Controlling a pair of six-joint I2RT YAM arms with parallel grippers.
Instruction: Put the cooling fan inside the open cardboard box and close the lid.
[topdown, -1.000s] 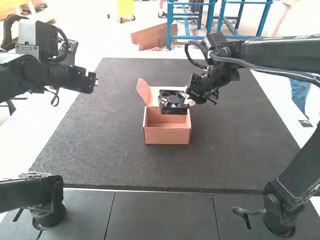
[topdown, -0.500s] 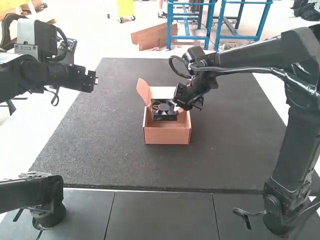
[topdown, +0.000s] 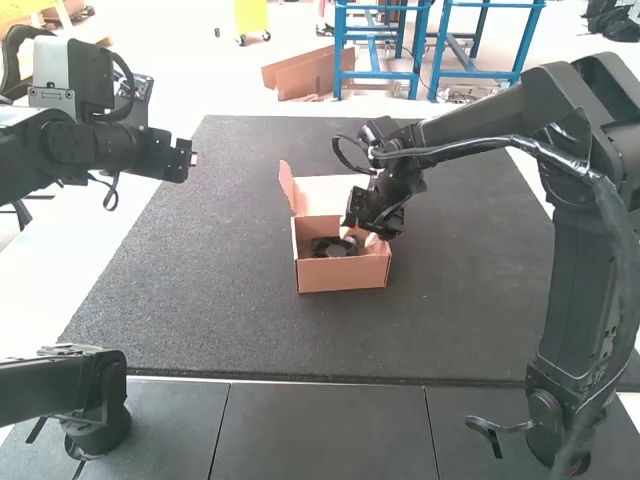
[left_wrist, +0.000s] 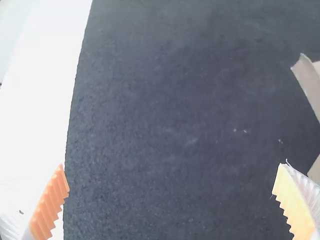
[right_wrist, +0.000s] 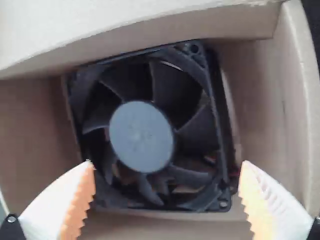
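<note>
Inside the tan cardboard box (topdown: 340, 272), a square black cooling fan (right_wrist: 141, 136) is lying flat; right jaws and left jaws are gaping.

High view: fixed, high and to the rear, facing forward and down over the whole mat (topdown: 200, 280). Left wrist view: close over bare mat, looking down. Right wrist view: very close, straight down into the cardboard box (right_wrist: 295, 100), which the high view also shows.

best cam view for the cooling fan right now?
Right wrist view: the cooling fan lies flat inside the cardboard box, blades and hub plain. High view catches a dark part of it over the box wall. Left wrist view faces the mat and a box edge.
</note>
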